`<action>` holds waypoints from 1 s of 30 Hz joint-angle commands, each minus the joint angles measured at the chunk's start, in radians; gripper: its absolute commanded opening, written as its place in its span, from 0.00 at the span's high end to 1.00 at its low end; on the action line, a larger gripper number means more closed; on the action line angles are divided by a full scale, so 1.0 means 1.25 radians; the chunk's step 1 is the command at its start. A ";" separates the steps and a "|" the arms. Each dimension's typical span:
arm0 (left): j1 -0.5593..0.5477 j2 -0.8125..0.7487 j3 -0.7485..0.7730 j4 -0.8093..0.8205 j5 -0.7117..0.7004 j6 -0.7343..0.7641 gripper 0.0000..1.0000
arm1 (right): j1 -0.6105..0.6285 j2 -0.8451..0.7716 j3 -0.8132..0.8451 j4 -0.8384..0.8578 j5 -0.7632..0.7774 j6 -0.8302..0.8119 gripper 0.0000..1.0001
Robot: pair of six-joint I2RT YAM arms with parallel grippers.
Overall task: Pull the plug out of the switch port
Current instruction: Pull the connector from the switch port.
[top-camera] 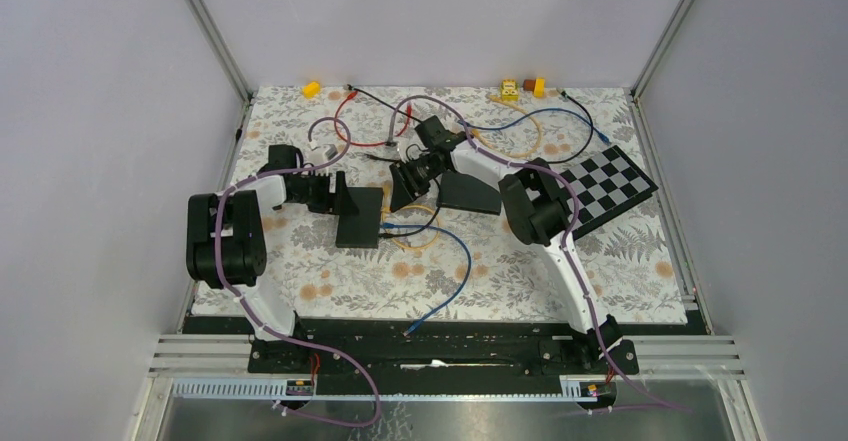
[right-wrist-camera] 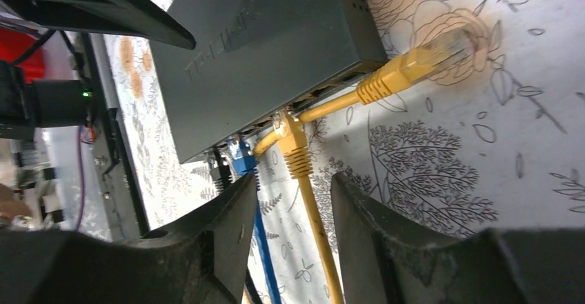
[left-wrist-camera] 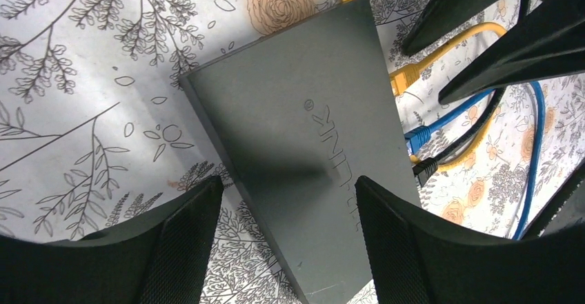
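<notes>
The switch (top-camera: 358, 219) is a flat dark grey box on the flowered cloth. A yellow plug (right-wrist-camera: 290, 135), a blue plug (right-wrist-camera: 241, 158) and a black plug (right-wrist-camera: 221, 169) sit in ports along its side. My right gripper (right-wrist-camera: 293, 207) is open just behind the yellow plug, with that plug's cable running between its fingers, untouched. My left gripper (left-wrist-camera: 290, 187) is open over the switch's (left-wrist-camera: 296, 145) other end, one finger (left-wrist-camera: 179, 242) over the cloth beside it and the other over its far edge. In the top view the left gripper (top-camera: 340, 196) and right gripper (top-camera: 402, 189) flank the switch.
A second yellow plug (right-wrist-camera: 407, 66) lies loose on the cloth beside the switch. A dark flat box (top-camera: 470, 193) and a checkerboard (top-camera: 605, 186) lie to the right. Blue cable (top-camera: 455, 261) loops in front, red cable (top-camera: 345, 111) behind. Small yellow blocks (top-camera: 311, 88) sit by the back wall.
</notes>
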 commanded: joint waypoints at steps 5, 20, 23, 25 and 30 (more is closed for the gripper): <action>-0.015 0.028 -0.004 -0.013 0.021 0.016 0.29 | 0.003 0.037 -0.046 0.093 -0.112 0.120 0.52; -0.046 0.015 -0.005 -0.044 0.036 0.064 0.32 | -0.002 0.066 -0.090 0.246 -0.169 0.306 0.61; -0.048 0.017 0.000 -0.051 0.042 0.062 0.32 | -0.002 0.062 -0.105 0.262 -0.166 0.319 0.62; -0.048 0.014 -0.006 -0.043 0.035 0.058 0.32 | -0.002 0.064 -0.109 0.263 -0.166 0.318 0.63; -0.049 0.019 -0.004 -0.045 0.031 0.057 0.33 | -0.006 0.075 -0.107 0.263 -0.170 0.323 0.64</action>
